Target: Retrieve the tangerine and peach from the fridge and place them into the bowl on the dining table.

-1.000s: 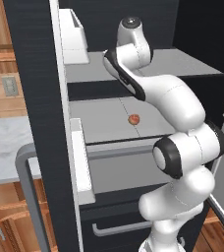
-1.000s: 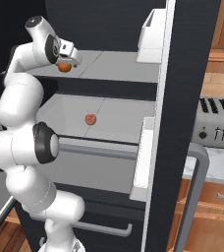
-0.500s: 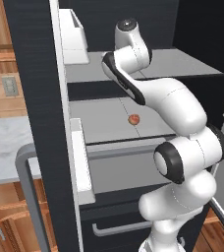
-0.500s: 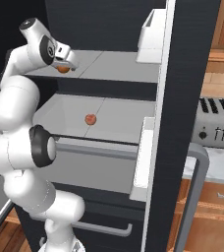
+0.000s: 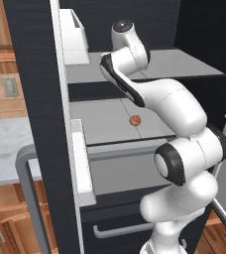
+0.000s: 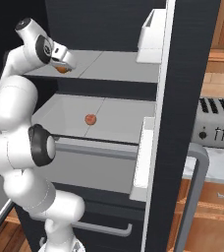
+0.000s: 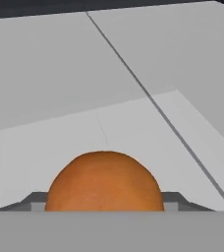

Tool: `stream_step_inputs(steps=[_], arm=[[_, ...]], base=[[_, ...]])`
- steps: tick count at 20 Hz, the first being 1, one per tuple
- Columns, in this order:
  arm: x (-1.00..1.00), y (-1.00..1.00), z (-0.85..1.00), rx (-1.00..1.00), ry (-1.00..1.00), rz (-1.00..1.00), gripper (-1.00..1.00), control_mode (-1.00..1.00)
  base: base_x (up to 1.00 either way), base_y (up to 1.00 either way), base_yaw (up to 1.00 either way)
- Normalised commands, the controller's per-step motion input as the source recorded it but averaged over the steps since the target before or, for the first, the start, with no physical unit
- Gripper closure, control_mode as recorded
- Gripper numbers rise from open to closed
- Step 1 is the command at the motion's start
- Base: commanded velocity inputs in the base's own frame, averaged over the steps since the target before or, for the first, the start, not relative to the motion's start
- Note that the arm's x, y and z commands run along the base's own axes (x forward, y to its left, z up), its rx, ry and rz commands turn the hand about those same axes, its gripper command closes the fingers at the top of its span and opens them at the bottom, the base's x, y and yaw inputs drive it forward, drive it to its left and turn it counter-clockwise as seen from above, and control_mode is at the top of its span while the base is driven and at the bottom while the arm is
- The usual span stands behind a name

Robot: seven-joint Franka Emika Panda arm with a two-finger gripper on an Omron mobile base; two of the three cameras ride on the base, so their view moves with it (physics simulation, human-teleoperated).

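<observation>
The tangerine [image 7: 104,181] sits between the gripper [image 6: 62,63] fingers over the fridge's upper shelf [image 6: 109,66], apparently clamped. The peach [image 6: 90,119] lies on the shelf below. The step is retrieving the tangerine; next it must withdraw clear of the fridge [image 6: 182,98].

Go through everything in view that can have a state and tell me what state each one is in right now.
fridge: door open, shelves exposed.
tangerine: between the gripper's fingertips, at the upper shelf.
gripper: shut on the tangerine.
peach: resting loose on the lower shelf, untouched.
lower drawer: closed.
door bin: on the open door, contents not visible.
</observation>
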Motion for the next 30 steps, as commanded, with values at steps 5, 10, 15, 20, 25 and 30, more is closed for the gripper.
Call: stream_step_inputs(steps=[5, 10, 15, 20, 25, 30], arm=[[-0.16, -0.21, 0.00, 0.01, 0.00, -0.01, 1.00, -1.00], [-0.96, -0.75, 0.00, 0.09, -0.08, 0.13, 1.00, -1.00], [-1.00, -0.34, -0.07, 0.07, -0.16, 0.31, 1.00, -1.00], [-1.00, -0.14, -0.36, 0.09, -0.30, 0.39, 1.00, -1.00], [-0.88, -0.03, -0.02, 0.06, -0.26, 0.28, 1.00, -1.00], [-0.59, 0.00, 0.08, 0.00, -0.12, 0.09, 1.00, -1.00]], base=[[0.00, 0.00, 0.00], [0.00, 0.00, 0.00], [0.00, 0.00, 0.00], [0.00, 0.00, 0.00], [0.00, 0.00, 0.00], [0.00, 0.00, 0.00]])
